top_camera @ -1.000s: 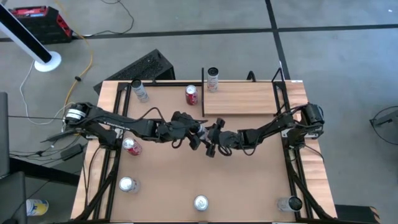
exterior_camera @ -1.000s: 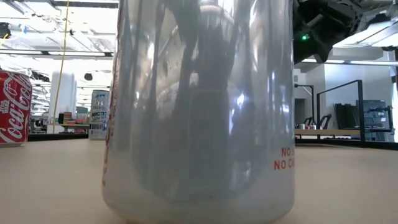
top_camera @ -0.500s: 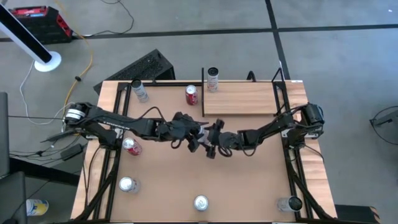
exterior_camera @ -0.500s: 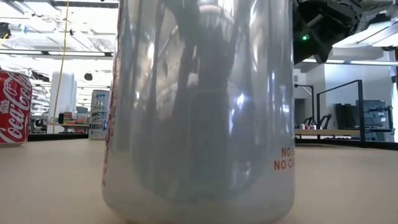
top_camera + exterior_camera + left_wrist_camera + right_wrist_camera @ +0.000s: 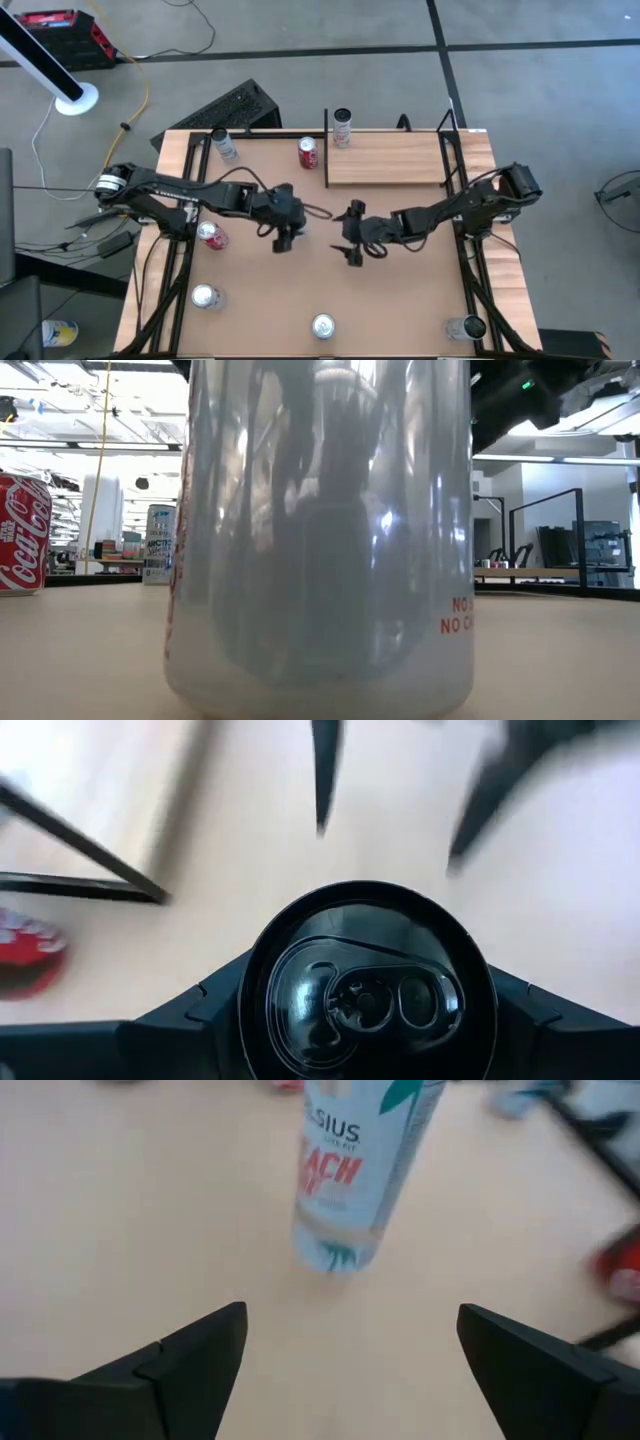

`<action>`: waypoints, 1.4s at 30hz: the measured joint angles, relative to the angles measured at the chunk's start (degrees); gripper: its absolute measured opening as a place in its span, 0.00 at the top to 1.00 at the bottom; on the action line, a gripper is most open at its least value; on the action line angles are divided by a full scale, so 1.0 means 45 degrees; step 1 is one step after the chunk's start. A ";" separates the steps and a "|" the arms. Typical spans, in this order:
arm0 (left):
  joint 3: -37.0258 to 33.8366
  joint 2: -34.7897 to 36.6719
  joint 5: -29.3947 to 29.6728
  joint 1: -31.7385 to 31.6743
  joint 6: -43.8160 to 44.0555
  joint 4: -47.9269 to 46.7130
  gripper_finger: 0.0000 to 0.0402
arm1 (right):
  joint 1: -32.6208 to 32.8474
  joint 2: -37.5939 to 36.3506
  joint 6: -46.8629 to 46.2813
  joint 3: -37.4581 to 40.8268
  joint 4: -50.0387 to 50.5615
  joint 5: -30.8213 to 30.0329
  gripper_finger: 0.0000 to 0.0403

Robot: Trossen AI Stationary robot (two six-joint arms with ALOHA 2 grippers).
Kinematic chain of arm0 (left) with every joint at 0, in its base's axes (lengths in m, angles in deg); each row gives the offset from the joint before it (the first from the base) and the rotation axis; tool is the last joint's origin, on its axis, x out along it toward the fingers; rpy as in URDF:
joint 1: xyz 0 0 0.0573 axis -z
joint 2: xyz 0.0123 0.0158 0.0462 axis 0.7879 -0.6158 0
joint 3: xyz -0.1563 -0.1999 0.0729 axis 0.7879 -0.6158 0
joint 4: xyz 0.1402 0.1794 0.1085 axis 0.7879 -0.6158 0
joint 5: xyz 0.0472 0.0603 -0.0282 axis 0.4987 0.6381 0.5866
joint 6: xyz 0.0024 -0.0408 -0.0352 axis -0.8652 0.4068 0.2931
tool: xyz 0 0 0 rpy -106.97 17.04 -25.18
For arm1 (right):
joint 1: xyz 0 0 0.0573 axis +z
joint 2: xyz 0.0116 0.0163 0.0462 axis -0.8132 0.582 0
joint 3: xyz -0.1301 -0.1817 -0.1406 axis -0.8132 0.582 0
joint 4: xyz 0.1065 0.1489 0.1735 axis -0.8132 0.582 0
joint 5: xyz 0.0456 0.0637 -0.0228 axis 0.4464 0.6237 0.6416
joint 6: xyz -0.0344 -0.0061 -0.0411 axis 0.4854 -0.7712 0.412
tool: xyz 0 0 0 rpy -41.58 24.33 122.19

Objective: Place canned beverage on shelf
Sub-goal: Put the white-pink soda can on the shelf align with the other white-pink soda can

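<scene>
The canned beverage [image 5: 355, 1170] is a pale can with teal and red print and a black top [image 5: 365, 990]. My left gripper [image 5: 285, 238] is shut on it over the middle of the table, left of centre. My right gripper [image 5: 352, 238] stands open just right of it, fingers pointing at the can, with nothing between them [image 5: 350, 1370]. The shelf [image 5: 400, 160] is a pale plank at the far side with a black rail [image 5: 326, 150] along its left end. One can [image 5: 343, 128] stands on the shelf's far left corner. My left gripper pinches the can's round wall just below its black top [image 5: 250, 1010], one finger [image 5: 190, 1020] on each side. The fingers slant downward and the can's top faces the wrist. The can hangs tilted, and its bottom end [image 5: 335, 1255] is clear of the table.
A red can [image 5: 308, 152] and a pale can [image 5: 224, 146] stand at the far left, and another red can [image 5: 211, 235] is near the left arm. Two silver-topped cans [image 5: 205, 296] [image 5: 322, 326] [image 5: 468, 327] and a dark-topped can stand along the near edge; one fills the low view [image 5: 320, 540].
Both grippers were together around the can at the table's middle. My right gripper has opened wider, let go and drawn back toward the right edge. My left gripper has rolled and carried the can toward the left edge.
</scene>
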 joint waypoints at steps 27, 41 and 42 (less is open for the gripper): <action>-0.0010 -0.1250 -0.1835 0.1325 -0.1581 0.0727 0.41 | 0.0802 -0.0361 0.0330 0.0002 -0.0481 0.0368 0.05; -0.0015 -0.1306 -0.1713 0.1367 -0.0570 0.1195 0.13 | 0.0802 -0.0356 0.0327 0.0002 -0.0414 0.0368 0.05; -0.0015 -0.1306 -0.1709 0.1362 -0.0570 0.1190 0.13 | 0.0802 -0.0356 0.0325 0.0002 -0.0397 0.0368 0.05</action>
